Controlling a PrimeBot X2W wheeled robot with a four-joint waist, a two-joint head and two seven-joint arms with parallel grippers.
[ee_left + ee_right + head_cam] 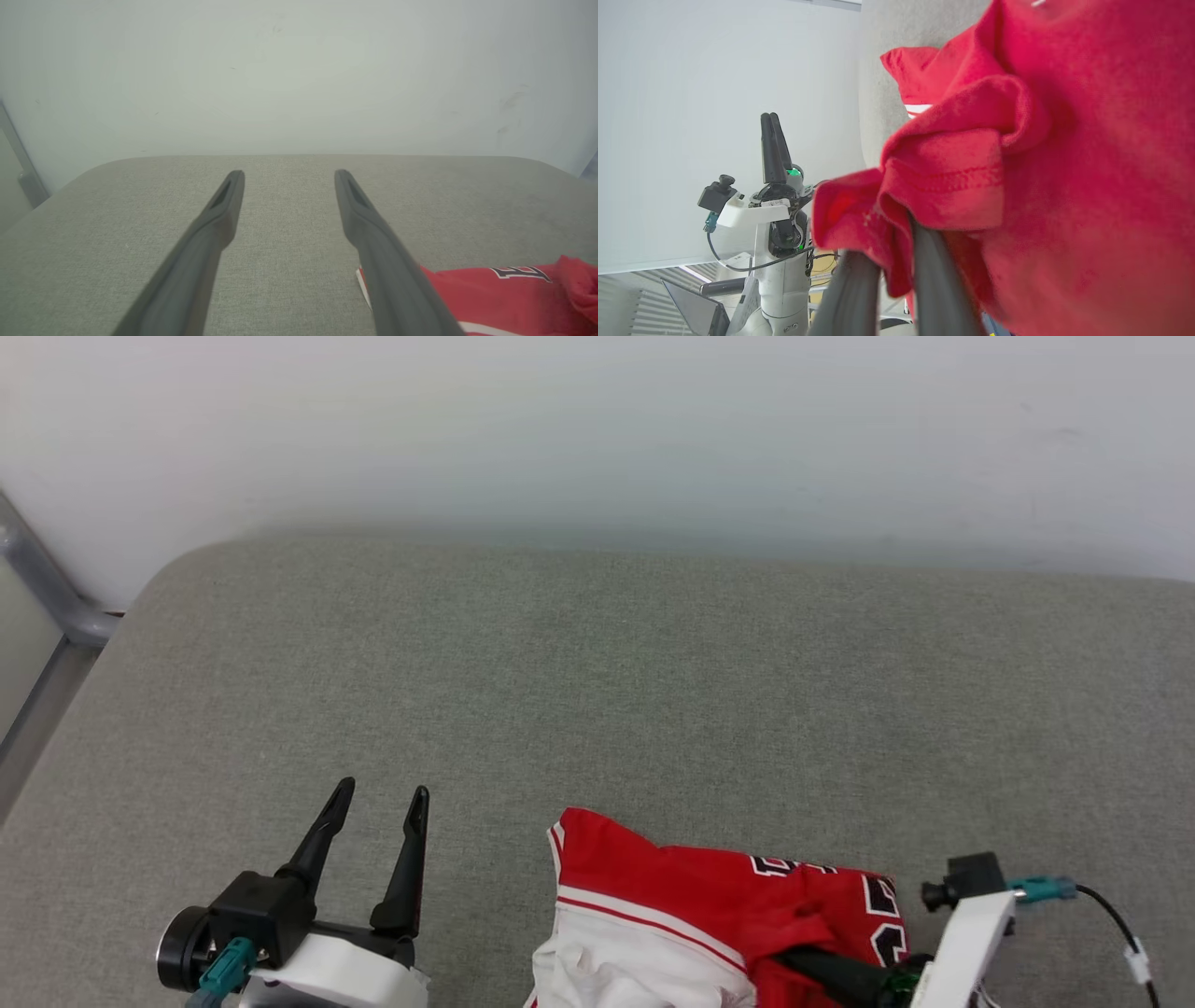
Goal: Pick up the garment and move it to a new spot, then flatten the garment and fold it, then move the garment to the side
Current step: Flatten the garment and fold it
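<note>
- Right hand [894, 252] is clamping nearly closed on a bunched fold of the garment [709, 896]; the hemmed edge is wrapping over both fingers [941, 289] and hiding the tips.
- Garment is sitting crumpled at the near edge of the table [597, 691], right of centre in the head view, and bunching up against the right hand there.
- Left hand [385, 790] is standing fully open and gripping nothing, hovering over bare table to the left of the garment, apart from it.
- In the left wrist view the red cloth is lying flat just beside the right-side finger, at the lower right.
- Cloth is reading as bright red knit with a fuzzy nap and a stitched double hem; the white inside is showing, turned out at the front, with white red-striped trim.
- Black characters with white outlines are showing partly, folded, not readable.
- Table top is looking like grey woven fabric, matte, with a rounded far-left corner.
- Fingers are looking long, dark, tapered and matte.
- Plain white wall [597, 429] is running behind the table.
</note>
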